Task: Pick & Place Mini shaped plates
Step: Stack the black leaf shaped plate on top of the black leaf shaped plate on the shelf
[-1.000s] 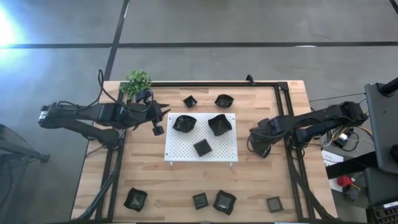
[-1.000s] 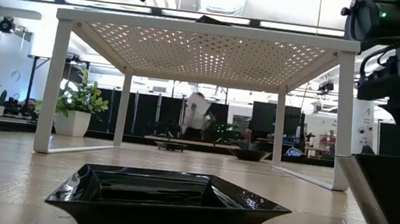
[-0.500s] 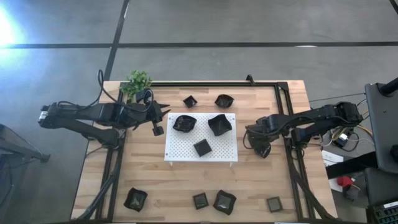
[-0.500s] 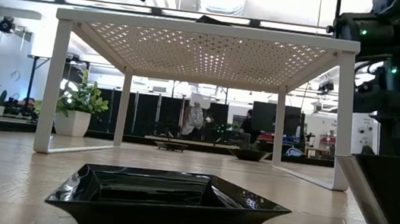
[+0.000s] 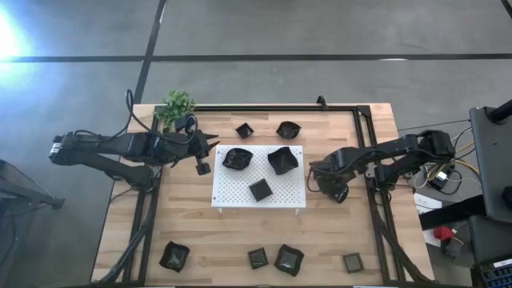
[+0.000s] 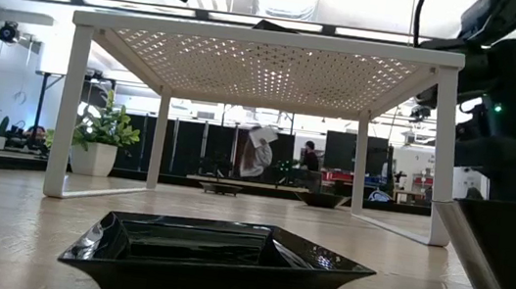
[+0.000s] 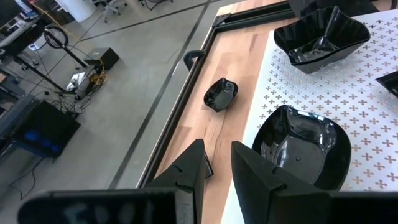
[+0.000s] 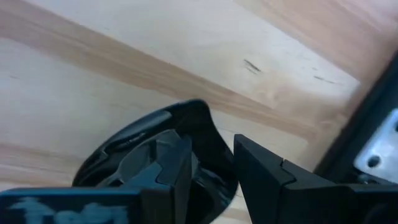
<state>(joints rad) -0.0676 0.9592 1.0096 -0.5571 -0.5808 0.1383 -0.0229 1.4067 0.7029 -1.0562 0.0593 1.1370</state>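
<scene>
Several small glossy black plates are spread about. Three sit on the white perforated board (image 5: pixel 240 190): a rounded one (image 5: pixel 237 158), a wavy one (image 5: pixel 282 160) and a square one (image 5: pixel 259 190). Two rest on the wood beyond the board (image 5: pixel 244 130) (image 5: pixel 288 129), and several lie along the near edge (image 5: pixel 289 259). My right gripper (image 8: pixel 211 149) is just right of the board and part open over a rounded black plate (image 8: pixel 149 155). My left gripper (image 7: pixel 216 155) hovers by the board's far left corner, open by a narrow gap and empty. My right gripper is about to grasp the rounded plate by its rim (image 8: pixel 202 112). One finger (image 8: pixel 168 162) is over the plate's hollow and the other (image 8: pixel 267 174) is outside its wall. The fingers point down at it from above. Whether the plate is clear of the wood I cannot tell.
A small green plant (image 5: pixel 178 106) stands at the table's far left corner. A black frame rail (image 5: pixel 352 108) runs along the far and right edges. The board stands on legs (image 6: pixel 70 112) with open space beneath. Bare wood lies between the board and the near row of plates.
My right gripper has moved down toward the plate, staying part open. My left arm has kept still.
</scene>
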